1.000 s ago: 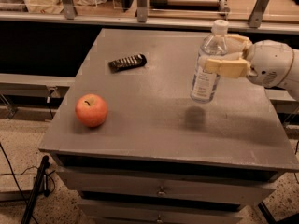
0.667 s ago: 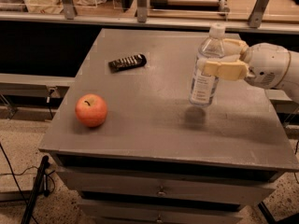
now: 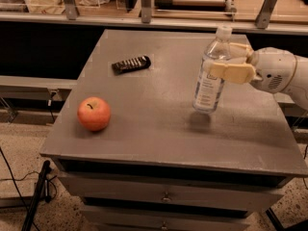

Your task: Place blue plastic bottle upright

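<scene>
The blue plastic bottle (image 3: 210, 78) is clear with a white cap and a printed label. It hangs nearly upright, slightly tilted, just above the grey table top (image 3: 159, 129) at the right, with its shadow below it. My gripper (image 3: 222, 61) comes in from the right and is opening around the bottle's upper body; one cream finger (image 3: 231, 72) lies across its front, the other is behind it.
A red apple (image 3: 94, 113) sits near the table's front left. A dark flat remote-like bar (image 3: 131, 64) lies at the back left. Drawers are under the table top. A rail and shelving run behind the table.
The gripper and bottle have shifted slightly left and down toward the table top. The apple and the dark bar have not moved.
</scene>
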Robot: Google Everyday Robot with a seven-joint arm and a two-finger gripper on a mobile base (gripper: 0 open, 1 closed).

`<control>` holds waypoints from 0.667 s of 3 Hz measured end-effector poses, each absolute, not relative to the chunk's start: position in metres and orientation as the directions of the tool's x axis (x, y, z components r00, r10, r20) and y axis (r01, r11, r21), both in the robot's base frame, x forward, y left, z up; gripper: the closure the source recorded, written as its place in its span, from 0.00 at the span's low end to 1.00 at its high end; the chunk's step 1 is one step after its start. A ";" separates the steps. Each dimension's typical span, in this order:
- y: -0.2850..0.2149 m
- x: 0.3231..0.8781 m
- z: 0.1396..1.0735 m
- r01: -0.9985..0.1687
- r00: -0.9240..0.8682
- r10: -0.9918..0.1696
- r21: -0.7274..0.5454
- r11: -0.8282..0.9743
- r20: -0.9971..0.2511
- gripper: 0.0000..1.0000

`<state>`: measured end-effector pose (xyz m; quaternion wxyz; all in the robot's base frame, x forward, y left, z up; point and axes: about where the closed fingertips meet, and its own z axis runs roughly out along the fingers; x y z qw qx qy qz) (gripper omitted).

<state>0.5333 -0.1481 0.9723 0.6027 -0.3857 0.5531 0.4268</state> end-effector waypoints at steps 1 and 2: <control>-0.150 0.532 0.970 -0.946 0.060 0.113 -0.020 0.325 -0.992 0.38; -0.149 0.530 0.962 -0.945 0.122 0.093 -0.086 0.317 -0.988 0.15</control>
